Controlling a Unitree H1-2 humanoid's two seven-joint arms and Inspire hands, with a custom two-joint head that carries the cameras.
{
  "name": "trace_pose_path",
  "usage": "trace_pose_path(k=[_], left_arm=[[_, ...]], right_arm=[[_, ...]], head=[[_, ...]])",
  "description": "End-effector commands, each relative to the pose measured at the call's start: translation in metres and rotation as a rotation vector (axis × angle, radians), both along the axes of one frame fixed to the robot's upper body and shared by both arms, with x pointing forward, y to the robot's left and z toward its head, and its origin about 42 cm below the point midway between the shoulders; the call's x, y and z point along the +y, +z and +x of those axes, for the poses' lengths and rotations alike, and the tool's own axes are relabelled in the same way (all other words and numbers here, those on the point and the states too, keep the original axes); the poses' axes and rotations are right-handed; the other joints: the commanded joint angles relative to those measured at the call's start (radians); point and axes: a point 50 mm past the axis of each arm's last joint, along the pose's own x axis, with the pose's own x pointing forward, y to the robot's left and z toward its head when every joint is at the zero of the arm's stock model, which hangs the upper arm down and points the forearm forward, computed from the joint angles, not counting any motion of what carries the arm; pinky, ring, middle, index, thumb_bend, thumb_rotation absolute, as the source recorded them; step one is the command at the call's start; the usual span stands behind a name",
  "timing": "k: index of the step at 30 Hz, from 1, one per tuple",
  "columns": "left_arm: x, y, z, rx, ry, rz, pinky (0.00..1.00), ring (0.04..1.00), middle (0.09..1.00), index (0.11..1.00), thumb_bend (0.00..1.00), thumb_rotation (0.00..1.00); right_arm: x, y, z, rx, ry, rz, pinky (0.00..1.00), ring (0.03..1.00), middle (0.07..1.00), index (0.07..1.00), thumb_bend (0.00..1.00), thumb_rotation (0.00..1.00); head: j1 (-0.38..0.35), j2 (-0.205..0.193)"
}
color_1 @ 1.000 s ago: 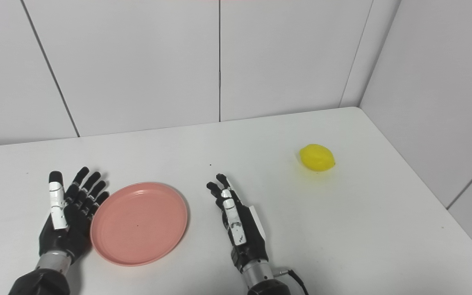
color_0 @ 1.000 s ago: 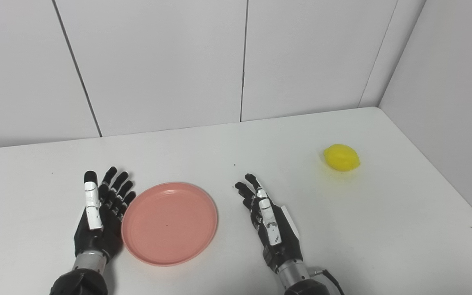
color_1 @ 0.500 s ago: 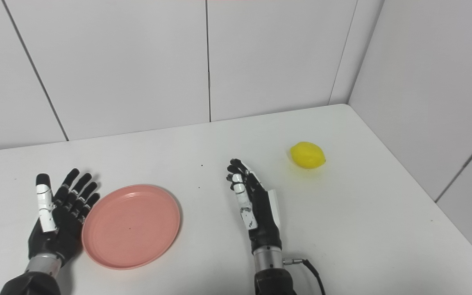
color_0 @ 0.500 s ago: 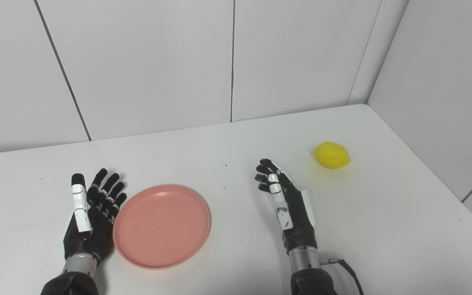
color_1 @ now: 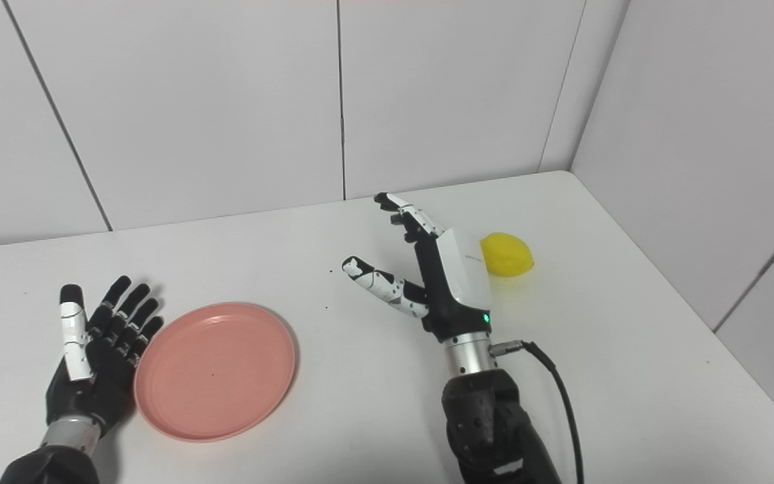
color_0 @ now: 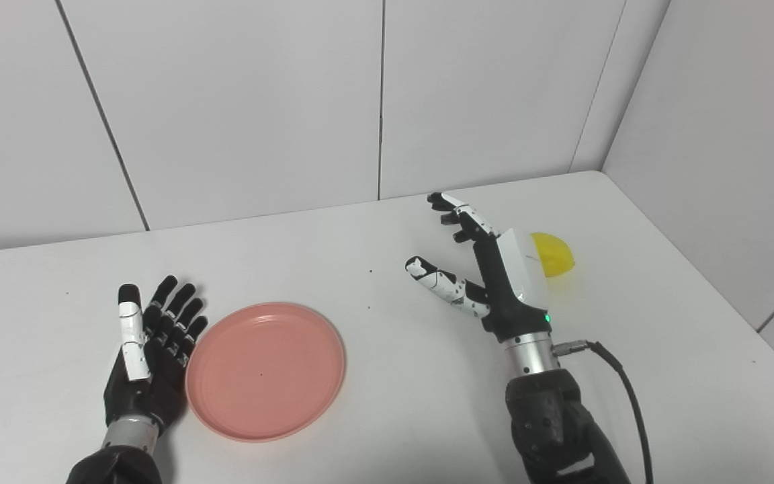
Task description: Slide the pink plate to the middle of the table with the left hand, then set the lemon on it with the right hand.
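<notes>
White bench point(color_0: 360, 430) | pink plate point(color_0: 265, 370) left of centre, left hand point(color_0: 152, 349) splayed beside it | right hand point(color_0: 488, 269) spread near lemon point(color_0: 556, 255) | lemon ungrasped.

The plate point(color_0: 265, 370) lies left on the table point(color_0: 373, 410), the lemon point(color_0: 554, 255) far right, well apart.

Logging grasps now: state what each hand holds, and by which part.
Nothing is held. The left hand lies open beside the plate; the right hand is open, short of the lemon.

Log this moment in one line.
left hand: open, beside plate | right hand: open, raised near lemon | lemon: on table
</notes>
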Motion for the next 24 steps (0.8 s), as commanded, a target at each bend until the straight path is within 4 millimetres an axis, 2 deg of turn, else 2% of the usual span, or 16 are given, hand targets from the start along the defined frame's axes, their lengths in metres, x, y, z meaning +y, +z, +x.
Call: trace_pose_path(k=[1, 5, 6, 10, 17, 24], left_arm=[[-0.001, -0.018, -0.007, 0.084, -0.001, 0.007, 0.97, 0.942, 0.924, 0.909, 0.72, 0.96], [-0.002, -0.018, -0.008, 0.082, -0.005, 0.007, 0.99, 0.950, 0.929, 0.909, 0.71, 0.98], [-0.002, -0.018, -0.008, 0.082, -0.005, 0.006, 0.99, 0.950, 0.930, 0.912, 0.71, 0.97], [-0.002, -0.017, -0.009, 0.081, -0.006, 0.012, 0.98, 0.943, 0.921, 0.900, 0.71, 0.98], [-0.002, -0.018, -0.009, 0.086, -0.007, 0.014, 0.97, 0.936, 0.911, 0.889, 0.70, 0.98], [-0.003, -0.018, -0.010, 0.086, -0.010, 0.008, 0.97, 0.934, 0.909, 0.891, 0.69, 0.98]], right_arm=[[-0.009, 0.018, 0.010, -0.102, -0.023, -0.091, 0.59, 0.721, 0.774, 0.757, 0.81, 1.00], [-0.027, 0.026, 0.020, -0.111, -0.074, -0.207, 0.61, 0.729, 0.777, 0.759, 0.80, 0.99], [-0.031, 0.028, 0.022, -0.101, -0.096, -0.234, 0.62, 0.741, 0.795, 0.778, 0.84, 1.00], [-0.052, 0.038, 0.034, -0.090, -0.183, -0.335, 0.62, 0.749, 0.798, 0.779, 0.86, 0.99], [-0.079, 0.048, 0.053, -0.075, -0.278, -0.414, 0.65, 0.742, 0.779, 0.764, 0.89, 0.97], [-0.099, 0.046, 0.058, -0.017, -0.321, -0.458, 0.65, 0.734, 0.763, 0.756, 0.87, 0.93]], head=[[0.000, -0.001], [0.000, -0.002], [0.000, -0.002], [-0.001, -0.002], [-0.001, -0.002], [0.002, 0.000]])
